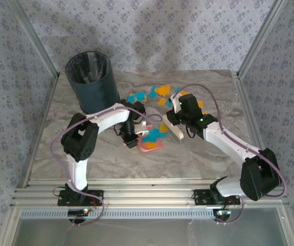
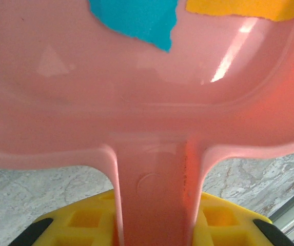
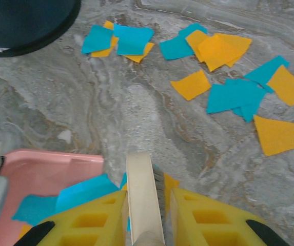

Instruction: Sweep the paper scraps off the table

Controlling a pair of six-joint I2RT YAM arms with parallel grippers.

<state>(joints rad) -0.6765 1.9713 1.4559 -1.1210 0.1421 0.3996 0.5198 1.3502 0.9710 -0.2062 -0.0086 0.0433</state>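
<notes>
Lying flat, the paper scraps [image 1: 162,91] seemingly band left-right across the table [image 1: 111,165].

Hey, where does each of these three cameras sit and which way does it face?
Top external: above and behind the arms, looking down at the table; both arms show.
Left wrist: on the left arm, facing the pink dustpan; the left end effector holds its handle.
Right wrist: on the right arm, facing paper scraps; the right end effector clamps a brush handle.
All three share the dustpan.

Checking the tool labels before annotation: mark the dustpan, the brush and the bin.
dustpan [image 2: 85,113], left wrist view, bare pan floor
brush [image 3: 143,195], right wrist view, pale handle
bin [image 1: 98,92], top external view, outer wall
</notes>
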